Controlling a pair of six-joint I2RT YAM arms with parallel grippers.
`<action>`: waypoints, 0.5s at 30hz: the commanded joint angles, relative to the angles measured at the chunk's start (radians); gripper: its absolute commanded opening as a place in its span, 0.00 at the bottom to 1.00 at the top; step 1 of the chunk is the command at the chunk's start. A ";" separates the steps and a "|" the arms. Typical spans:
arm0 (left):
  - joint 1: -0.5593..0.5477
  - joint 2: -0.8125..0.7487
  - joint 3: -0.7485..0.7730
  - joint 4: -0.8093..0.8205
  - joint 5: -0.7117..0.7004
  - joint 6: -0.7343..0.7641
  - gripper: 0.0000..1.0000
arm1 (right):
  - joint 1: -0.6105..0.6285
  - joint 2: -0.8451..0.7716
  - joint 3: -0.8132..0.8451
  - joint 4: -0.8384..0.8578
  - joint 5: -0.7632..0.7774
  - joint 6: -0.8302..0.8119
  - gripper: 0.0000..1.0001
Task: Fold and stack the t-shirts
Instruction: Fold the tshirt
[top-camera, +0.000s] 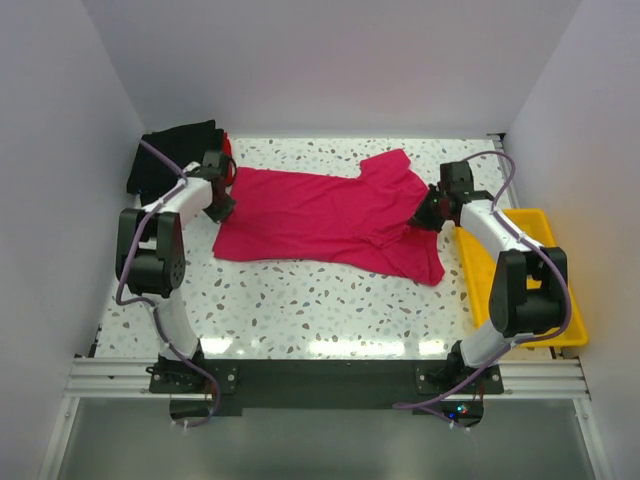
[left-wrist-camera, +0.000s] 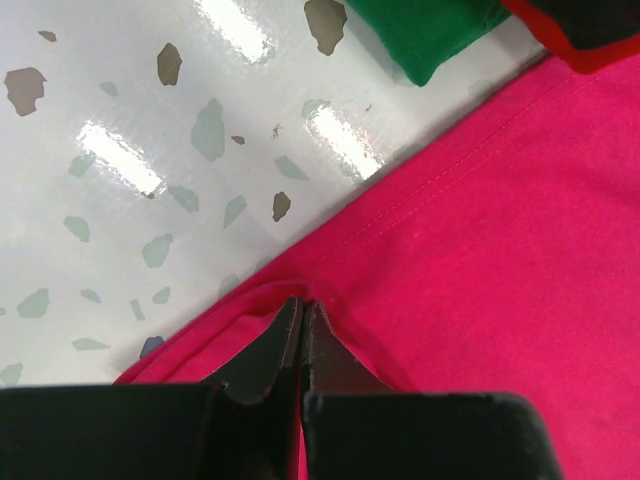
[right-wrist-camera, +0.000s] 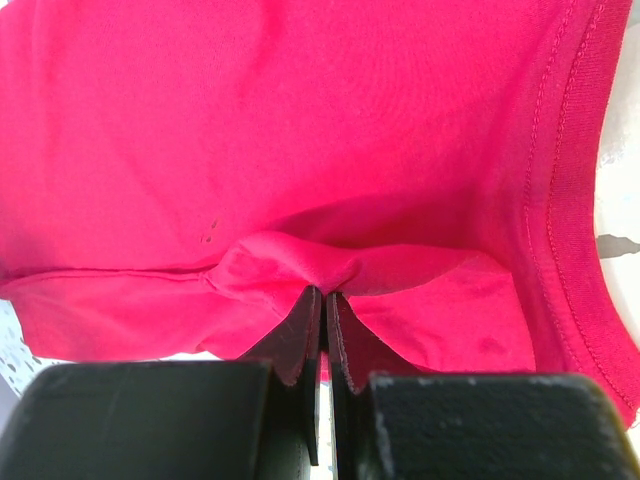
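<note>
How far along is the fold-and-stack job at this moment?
Done: a folded stack, black on top, sits at the back left corner. Under way: the pink t-shirt lies mostly spread out, the left hand pinching its edge, the right hand pinching cloth near the collar. Left: folding it and adding it to the stack.

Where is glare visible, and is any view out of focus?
Top external: glare patches on the table near its front edge, and a bright strip at the far edge. Left wrist: white light streaks on the table, picture sharp. Right wrist: the pink t-shirt is evenly lit, its stitching sharp.
</note>
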 joint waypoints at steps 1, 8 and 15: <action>0.003 -0.065 -0.011 0.001 -0.007 0.027 0.00 | -0.004 -0.041 0.026 -0.005 0.011 -0.004 0.00; 0.012 -0.091 -0.017 0.007 -0.001 0.039 0.00 | -0.004 -0.052 0.065 -0.032 0.049 -0.009 0.00; 0.024 -0.097 -0.016 0.012 0.002 0.050 0.00 | -0.016 -0.047 0.125 -0.060 0.092 -0.016 0.00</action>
